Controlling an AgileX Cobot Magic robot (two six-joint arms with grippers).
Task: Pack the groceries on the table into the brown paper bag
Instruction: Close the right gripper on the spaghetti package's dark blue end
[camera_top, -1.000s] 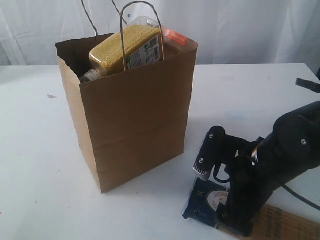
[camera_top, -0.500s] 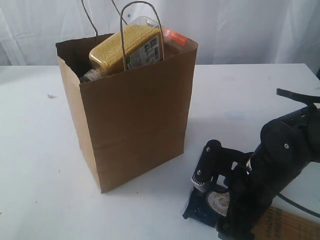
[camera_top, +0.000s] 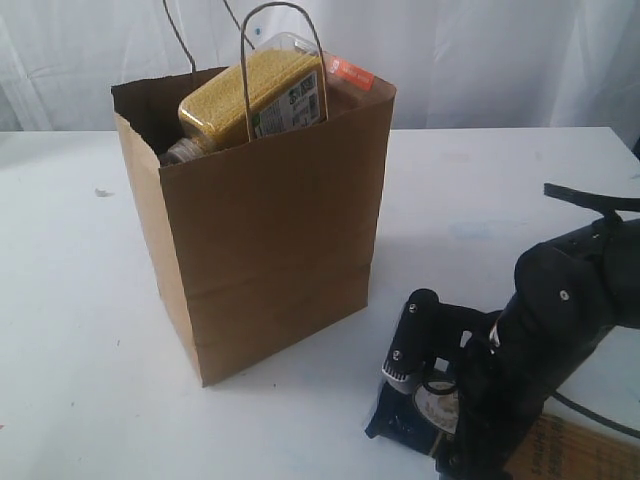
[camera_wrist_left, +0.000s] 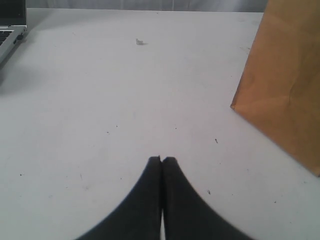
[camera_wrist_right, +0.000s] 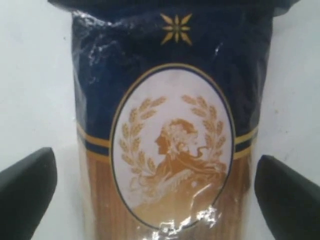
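The left end effector (camera_wrist_left: 161, 162) is hanging low over the bare bench (camera_top: 80, 300), its two dark fingers pressed together and gripping nothing. A laptop (camera_wrist_left: 10, 25) corner is showing further off on the bench, and the bag's near corner is sitting off to the right of those fingers.

In the exterior view the bag (camera_top: 270, 230) is standing upright, slightly toward 10 o'clock of the middle, with its mouth open and its loop handles sticking up. The bottle (camera_top: 250, 95) is lying slantwise in the mouth, its upper end pointing toward 2 o'clock and poking above the rim. An orange label (camera_top: 348, 72) is peeking out beside it at 3 o'clock.

At 5 o'clock of the bag, well apart from it, the spaghetti pack (camera_top: 392, 418) is lying flat on the bench, its dark blue end toward the bag. The right end effector (camera_wrist_right: 159, 190) is reaching down over it with its fingers (camera_wrist_right: 27, 185) spread as wide as they go, one on each side of the pack. It is gripping nothing, and a strip of white bench is showing between one finger and the wrapper.
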